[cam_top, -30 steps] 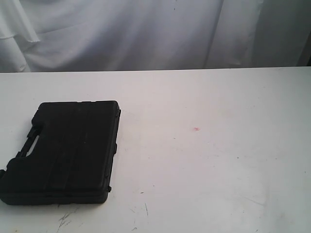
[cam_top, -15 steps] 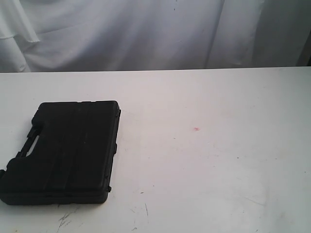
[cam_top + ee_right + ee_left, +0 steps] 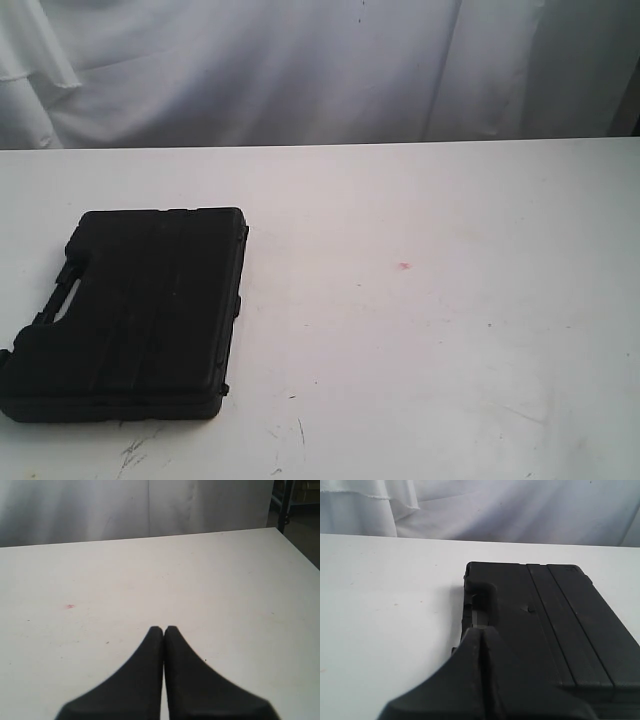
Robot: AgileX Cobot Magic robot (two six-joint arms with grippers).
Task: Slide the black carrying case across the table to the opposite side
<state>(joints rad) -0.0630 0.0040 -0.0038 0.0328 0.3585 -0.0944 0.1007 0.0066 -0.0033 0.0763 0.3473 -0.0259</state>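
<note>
The black carrying case [image 3: 135, 310] lies flat on the left part of the white table [image 3: 430, 330], its handle cut-out facing the left edge. Neither arm shows in the exterior view. In the left wrist view the case [image 3: 555, 625] fills the area ahead, and my left gripper [image 3: 481, 630] is shut with nothing between its fingers, its tips short of the case's near side. They do not touch the case. My right gripper [image 3: 164, 629] is shut too, holding nothing, above bare tabletop [image 3: 225, 590] well away from the case.
A tiny red dot [image 3: 404, 266] marks the tabletop right of the case, also visible as a red dot [image 3: 70, 606] in the right wrist view. Dark scuffs [image 3: 135, 450] sit near the front edge. A white cloth backdrop [image 3: 300, 70] hangs behind the table.
</note>
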